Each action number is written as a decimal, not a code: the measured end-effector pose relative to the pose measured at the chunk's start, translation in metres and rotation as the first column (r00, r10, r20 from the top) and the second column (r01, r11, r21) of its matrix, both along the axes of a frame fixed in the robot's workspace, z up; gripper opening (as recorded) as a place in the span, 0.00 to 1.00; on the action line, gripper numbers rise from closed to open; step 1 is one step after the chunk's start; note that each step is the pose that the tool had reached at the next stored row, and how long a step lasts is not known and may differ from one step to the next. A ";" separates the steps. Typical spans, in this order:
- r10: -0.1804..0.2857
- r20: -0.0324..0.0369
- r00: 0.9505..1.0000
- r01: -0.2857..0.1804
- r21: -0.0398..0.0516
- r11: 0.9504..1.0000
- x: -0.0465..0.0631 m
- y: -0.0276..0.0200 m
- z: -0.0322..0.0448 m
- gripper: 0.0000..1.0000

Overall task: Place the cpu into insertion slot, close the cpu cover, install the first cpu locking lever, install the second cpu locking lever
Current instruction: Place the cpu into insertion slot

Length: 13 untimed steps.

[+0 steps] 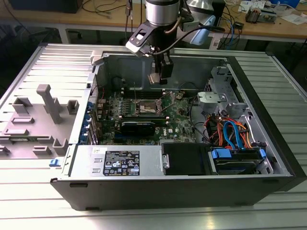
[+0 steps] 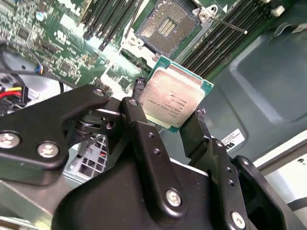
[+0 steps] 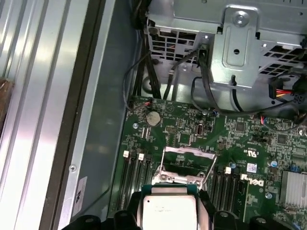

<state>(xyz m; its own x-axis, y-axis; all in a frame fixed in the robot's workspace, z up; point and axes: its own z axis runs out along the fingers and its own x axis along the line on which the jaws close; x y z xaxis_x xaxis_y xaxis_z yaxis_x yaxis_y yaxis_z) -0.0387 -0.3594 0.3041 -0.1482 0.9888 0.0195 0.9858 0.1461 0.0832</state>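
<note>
The cpu (image 2: pixel 175 98) is held flat, its dull silver-tan metal lid facing back toward the wrist and its underside toward the motherboard (image 2: pixel 57 28). It is close to square, so its long axis is hard to tell. A thin green edge of its substrate shows around the lid.

In both wrist views the chip (image 3: pixel 170 211) sits right between the black fingers (image 2: pixel 139 124), at their very tips and clear of the linkage behind them. The gripper (image 2: pixel 169 103) is closed to a narrow span, just the width of the chip, with one fingertip pressed on each of two opposite edges. It touches nothing else.

In the exterior view the gripper (image 1: pixel 160 74) hangs inside the open computer case (image 1: pixel 158 187), above the board and not touching it. The chip appears as a small tan patch (image 1: pixel 154 78) at the gripper's tip. The insertion slot (image 1: pixel 144 109) lies at about 7 o'clock from the gripper, well apart from it.

In the second wrist view the insertion slot (image 2: pixel 165 26) lies uncovered, its dark contact field bare. Long black memory slots (image 2: pixel 225 38) run along either side of it. The cpu is near the socket and separate from it.

In the exterior view a metal drive cage (image 1: pixel 218 93) stands at about 3 o'clock from the socket. The labelled power supply (image 1: pixel 117 160) lies at about 6 o'clock.
</note>
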 end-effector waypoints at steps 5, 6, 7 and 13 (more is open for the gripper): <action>-0.086 -0.006 0.996 0.086 0.000 0.996 0.000 0.0000 -0.0058 0.54; -0.093 -0.007 0.996 0.093 0.000 0.996 0.000 0.0000 -0.0063 0.54; -0.098 -0.008 0.995 0.098 0.000 0.995 0.000 0.0000 -0.0068 0.54; -0.102 -0.008 0.995 0.102 -0.001 0.995 0.000 0.0000 -0.0070 0.54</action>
